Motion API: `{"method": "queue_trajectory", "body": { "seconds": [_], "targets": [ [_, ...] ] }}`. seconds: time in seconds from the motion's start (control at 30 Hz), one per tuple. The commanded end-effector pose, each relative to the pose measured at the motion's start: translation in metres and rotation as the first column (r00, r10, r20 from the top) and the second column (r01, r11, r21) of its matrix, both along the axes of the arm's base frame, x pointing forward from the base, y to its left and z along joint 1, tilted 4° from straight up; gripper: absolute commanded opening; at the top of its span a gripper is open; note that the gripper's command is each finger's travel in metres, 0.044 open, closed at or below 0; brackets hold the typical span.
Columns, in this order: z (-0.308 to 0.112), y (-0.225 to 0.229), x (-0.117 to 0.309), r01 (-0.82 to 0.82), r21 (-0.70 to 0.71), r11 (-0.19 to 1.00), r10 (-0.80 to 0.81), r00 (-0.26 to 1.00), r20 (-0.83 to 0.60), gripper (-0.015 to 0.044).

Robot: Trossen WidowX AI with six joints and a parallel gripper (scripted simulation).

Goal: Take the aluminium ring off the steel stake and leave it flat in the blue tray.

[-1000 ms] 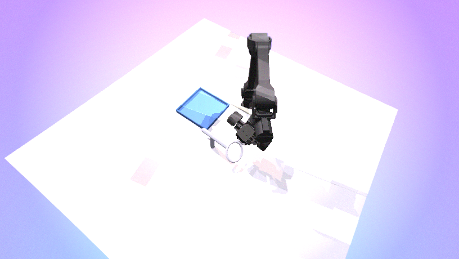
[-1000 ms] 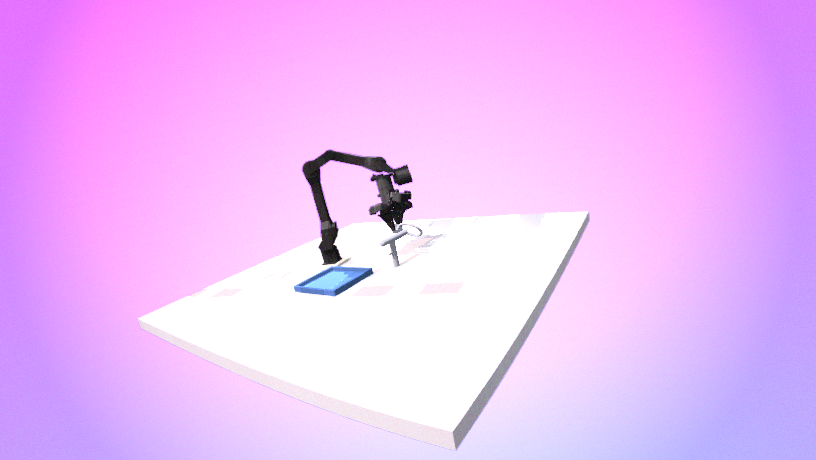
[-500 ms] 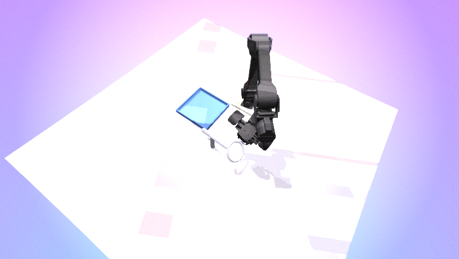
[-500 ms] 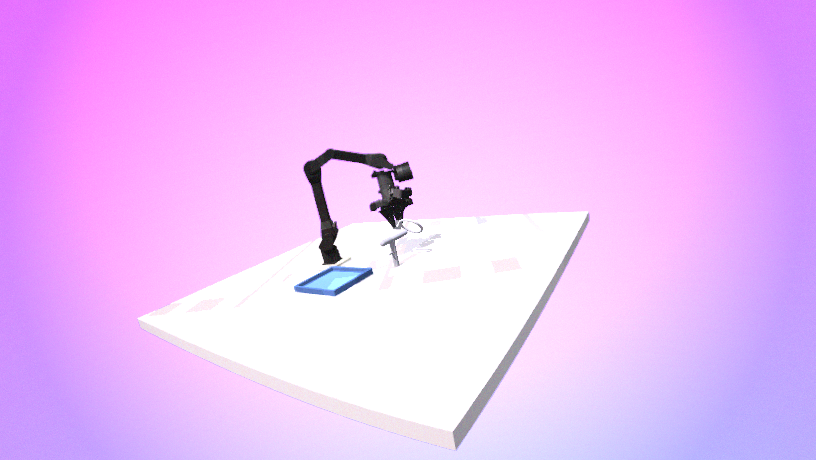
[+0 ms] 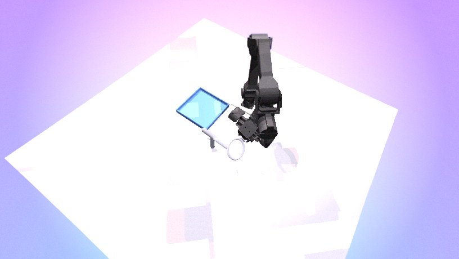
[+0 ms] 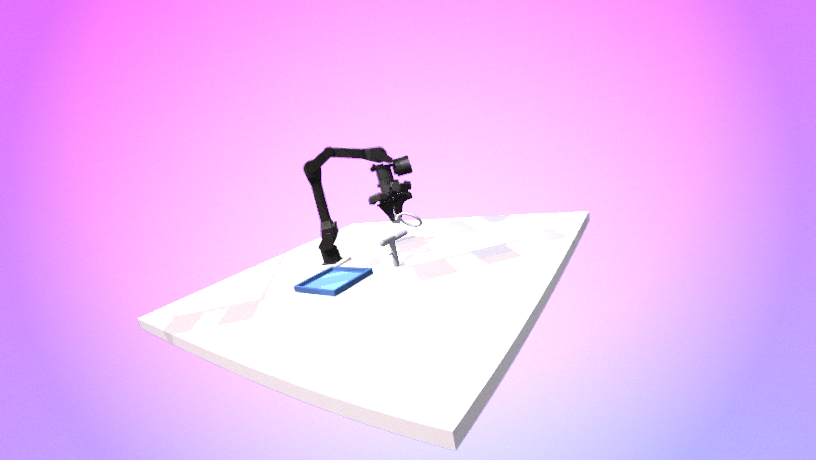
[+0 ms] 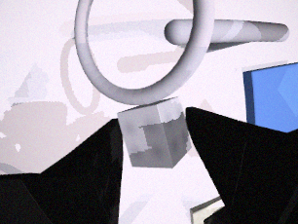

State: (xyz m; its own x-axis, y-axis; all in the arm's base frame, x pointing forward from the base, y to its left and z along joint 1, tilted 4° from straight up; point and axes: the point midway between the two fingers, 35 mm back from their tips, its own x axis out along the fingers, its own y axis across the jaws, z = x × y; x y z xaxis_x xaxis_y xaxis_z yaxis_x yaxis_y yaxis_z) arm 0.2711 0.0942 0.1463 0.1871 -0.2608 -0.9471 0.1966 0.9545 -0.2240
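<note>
"Ring of pale round aluminium [image 5: 228, 150] [image 6: 409, 225] [image 7: 133, 96]: where was it?"

"Off the grey steel stake [image 5: 212, 142] [image 6: 394, 254] [image 7: 234, 30], aloft. Seen from the top, the square blue tray [image 5: 192, 120] [image 6: 314, 292] [image 7: 248, 97] lay toward its eleven o'clock."

"And the gripper [image 5: 244, 139] [image 6: 395, 219] [image 7: 152, 119]?"

"Clamped on its blocky grey tab [image 6: 398, 218] [image 7: 153, 133]."

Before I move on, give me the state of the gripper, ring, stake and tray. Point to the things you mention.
Gripper [image 5: 242, 140] [image 6: 396, 220] [image 7: 154, 131]: shut on the ring's tab, raised.
Ring [image 5: 228, 154] [image 6: 420, 222] [image 7: 140, 96]: held by its tab, off the stake, above the table.
Stake [image 5: 212, 143] [image 6: 394, 251] [image 7: 234, 30]: standing, cross-bar on top.
Blue tray [image 5: 191, 120] [image 6: 314, 292] [image 7: 248, 99]: flat on the table, no ring in it.
</note>
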Motion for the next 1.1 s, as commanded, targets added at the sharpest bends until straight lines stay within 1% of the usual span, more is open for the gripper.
{"method": "queue_trajectory", "body": {
  "seconds": [0.0,0.5,1.07],
  "targets": [
    [0.008,0.000,0.002,0.005,-0.001,1.000,-0.005,1.000,0.011,0.0000],
    [0.029,0.000,0.002,0.005,-0.001,1.000,-0.005,1.000,0.011,0.0000],
    [0.032,-0.002,0.028,0.005,-0.001,1.000,-0.005,1.000,0.013,0.0000]
  ]
}}
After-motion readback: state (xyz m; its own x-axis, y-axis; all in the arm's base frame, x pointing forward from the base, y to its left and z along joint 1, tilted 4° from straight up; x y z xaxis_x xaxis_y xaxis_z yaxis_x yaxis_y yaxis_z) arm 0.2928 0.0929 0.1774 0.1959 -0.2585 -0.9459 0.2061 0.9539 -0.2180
